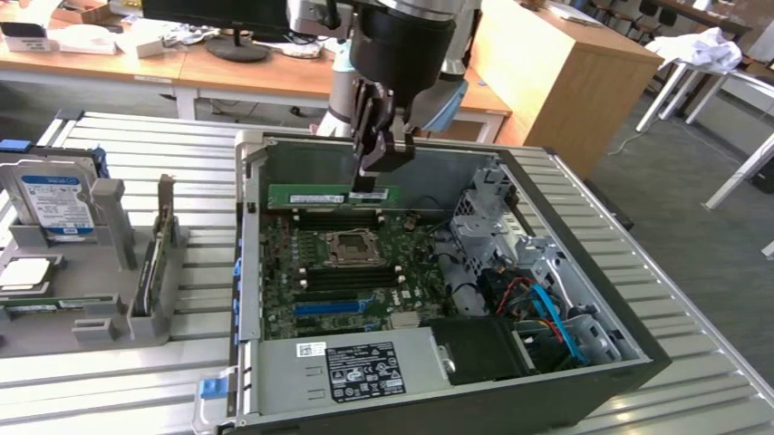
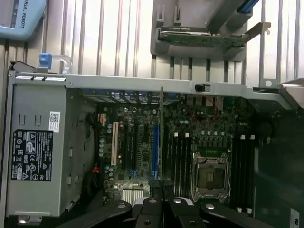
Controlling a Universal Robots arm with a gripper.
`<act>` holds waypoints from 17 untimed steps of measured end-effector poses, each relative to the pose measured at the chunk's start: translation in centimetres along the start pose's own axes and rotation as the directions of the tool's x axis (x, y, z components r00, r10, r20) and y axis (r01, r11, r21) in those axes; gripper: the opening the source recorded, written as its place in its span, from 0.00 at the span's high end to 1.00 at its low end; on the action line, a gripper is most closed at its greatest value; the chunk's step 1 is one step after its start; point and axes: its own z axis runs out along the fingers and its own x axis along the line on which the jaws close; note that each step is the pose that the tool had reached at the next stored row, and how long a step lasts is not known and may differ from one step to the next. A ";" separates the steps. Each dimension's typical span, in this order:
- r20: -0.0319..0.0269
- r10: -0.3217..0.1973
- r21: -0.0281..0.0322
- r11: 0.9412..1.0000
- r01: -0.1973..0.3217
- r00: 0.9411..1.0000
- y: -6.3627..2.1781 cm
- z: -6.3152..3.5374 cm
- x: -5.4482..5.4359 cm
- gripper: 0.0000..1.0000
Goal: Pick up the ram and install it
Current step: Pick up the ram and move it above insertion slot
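Observation:
The ram (image 1: 317,193), a thin green stick, hangs level inside the open computer case (image 1: 252,272), above the motherboard on the near side of the CPU socket (image 1: 351,246). My gripper (image 1: 372,181) is shut on the stick's end toward the exterior view's right. In the wrist view the ram (image 2: 161,133) shows edge-on as a thin line running out from my gripper (image 2: 161,202), over the motherboard between the blue slot (image 2: 155,152) and the black memory slots (image 2: 180,159). It looks held clear of the board.
A power supply (image 1: 351,367) fills the case's near end, and a drive cage with cables (image 1: 532,290) fills the exterior view's right side. On the slatted table, a grey holder (image 1: 109,317) carries a hard drive (image 1: 54,204) and upright cards (image 1: 155,263).

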 end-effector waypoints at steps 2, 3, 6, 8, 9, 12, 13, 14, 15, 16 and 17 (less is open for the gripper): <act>0.000 0.000 0.000 1.000 0.000 1.000 -0.03 0.00 0.0 0.88; 0.000 0.000 0.000 1.000 0.000 1.000 -0.03 0.00 0.0 0.88; 0.001 0.000 0.000 1.000 0.000 1.000 -0.13 0.01 0.0 0.88; 0.003 0.000 0.000 1.000 0.000 1.000 -0.76 0.01 0.1 0.88; 0.003 0.000 -0.001 1.000 0.000 1.000 -0.99 0.01 0.1 0.88; 0.004 0.000 -0.002 1.000 0.000 1.000 -1.69 0.00 0.2 0.88; 0.004 0.000 -0.003 1.000 0.000 1.000 -1.92 -0.01 0.2 0.88; 0.005 0.000 -0.004 1.000 0.000 1.000 -2.16 -0.02 0.3 0.88; 0.005 0.000 -0.005 1.000 0.000 1.000 -2.41 -0.03 0.3 0.88; 0.005 0.000 -0.006 1.000 0.000 1.000 -2.66 -0.04 0.4 0.88; 0.005 0.000 -0.007 1.000 0.000 1.000 -2.92 -0.05 0.4 0.88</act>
